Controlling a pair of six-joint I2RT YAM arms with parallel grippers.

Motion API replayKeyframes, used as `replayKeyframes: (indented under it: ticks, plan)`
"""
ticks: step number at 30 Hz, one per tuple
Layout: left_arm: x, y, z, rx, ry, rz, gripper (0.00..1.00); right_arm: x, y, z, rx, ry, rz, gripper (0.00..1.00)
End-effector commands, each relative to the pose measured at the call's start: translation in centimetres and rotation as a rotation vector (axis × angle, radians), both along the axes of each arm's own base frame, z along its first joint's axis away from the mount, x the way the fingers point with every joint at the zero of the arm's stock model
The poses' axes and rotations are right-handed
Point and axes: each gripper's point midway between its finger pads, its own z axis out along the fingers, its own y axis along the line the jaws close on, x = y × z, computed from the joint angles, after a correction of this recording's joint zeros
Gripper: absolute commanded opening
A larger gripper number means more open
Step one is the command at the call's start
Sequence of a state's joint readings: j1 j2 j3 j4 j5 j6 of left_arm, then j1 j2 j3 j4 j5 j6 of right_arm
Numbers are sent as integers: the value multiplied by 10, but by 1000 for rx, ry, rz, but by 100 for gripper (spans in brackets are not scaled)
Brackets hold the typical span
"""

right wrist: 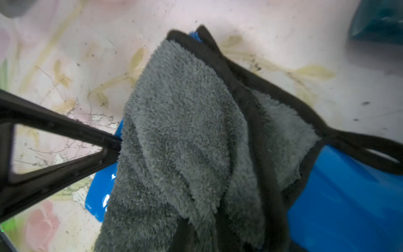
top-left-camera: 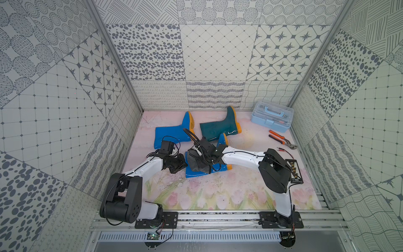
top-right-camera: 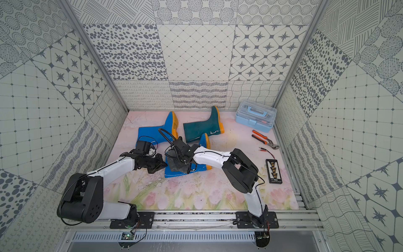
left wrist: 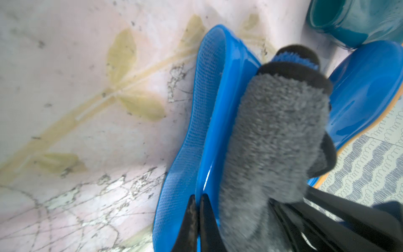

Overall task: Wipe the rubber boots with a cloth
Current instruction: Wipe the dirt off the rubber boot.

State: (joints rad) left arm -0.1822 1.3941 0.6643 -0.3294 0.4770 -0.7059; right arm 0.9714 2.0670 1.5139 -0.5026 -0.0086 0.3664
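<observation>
Three rubber boots lie on their sides on the floral mat. One blue boot is at the back left and the teal one is beside it, both untouched. The nearer blue boot lies under both grippers. My left gripper is shut on the rim of its shaft opening. My right gripper is shut on the grey cloth, which drapes over that boot's shaft and hides the jaws.
A light blue tool box stands at the back right. Orange-handled pliers, red-tipped leads and a black connector board lie along the right edge. Patterned walls close in three sides.
</observation>
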Motion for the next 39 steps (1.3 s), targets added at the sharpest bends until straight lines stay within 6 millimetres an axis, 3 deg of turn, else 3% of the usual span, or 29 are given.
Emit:
replayKeyframes:
  ticks: [1, 4, 9, 11, 13, 16, 20, 24, 27, 29, 32, 36, 39]
  plan:
    - [-19, 21, -19, 108, 70, 31, 0, 7, 16, -7, -41, -17, 21, 0]
    - [-22, 22, -23, 100, 80, 49, 0, 9, -2, -19, -95, -21, -51, 0]
    - [-24, 21, -23, 95, 88, 52, 0, 34, -65, -3, -188, -86, -181, 0]
    - [-23, 21, -21, 95, 72, 54, 0, 32, -78, 3, -203, -101, -173, 0]
    - [-23, 23, -19, 105, 57, 50, 0, 20, -68, 5, -160, -83, -114, 0]
    - [-22, 22, -16, 109, 46, 27, 0, 3, -41, 10, -116, -81, -25, 8]
    - [-22, 21, -17, 102, 45, 22, 0, -1, -18, 1, -102, -55, -4, 18]
    - [-21, 20, -17, 97, 43, 23, 0, -8, 20, -8, -33, -11, 37, 5]
    - [-20, 21, -17, 99, 41, 25, 0, -16, 51, 0, 21, -16, 77, 0]
    - [-20, 19, -17, 89, 41, 30, 0, -9, 53, 1, 19, -27, 53, 0]
    - [-20, 17, -18, 77, 42, 30, 0, 10, 29, -5, -62, -32, 9, 0]
    - [-22, 22, -17, 105, 32, 30, 0, 33, -41, -4, -202, -72, -68, 0]
    - [-22, 21, -15, 100, 25, 27, 0, 44, -92, 11, -260, -102, -137, 0]
